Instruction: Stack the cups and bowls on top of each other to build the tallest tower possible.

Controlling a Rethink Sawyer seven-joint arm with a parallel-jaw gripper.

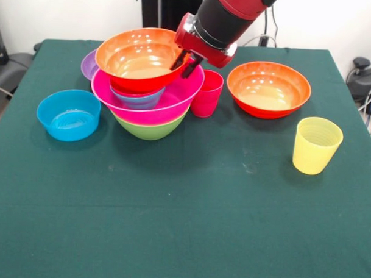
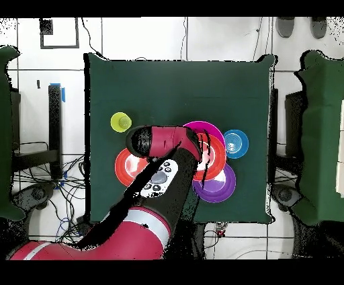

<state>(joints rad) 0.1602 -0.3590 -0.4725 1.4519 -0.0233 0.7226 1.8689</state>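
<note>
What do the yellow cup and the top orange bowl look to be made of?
Yellow cup: likely thin translucent plastic, faint horizontal ribs, light showing through. Top orange bowl: likely glossy hard plastic, with bright highlights inside.

No readable text, label, brand, number or sign anywhere: bowls, cups, green table cloth (image 1: 182,224) and red arm (image 2: 127,235) all plain in both views.

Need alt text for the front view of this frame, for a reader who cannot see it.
The red and black arm's gripper grips the rim of an orange bowl topping the tower of nested bowls on the green table. Around the tower stand a red cup, a second orange bowl, a yellow cup and a blue bowl.
</note>
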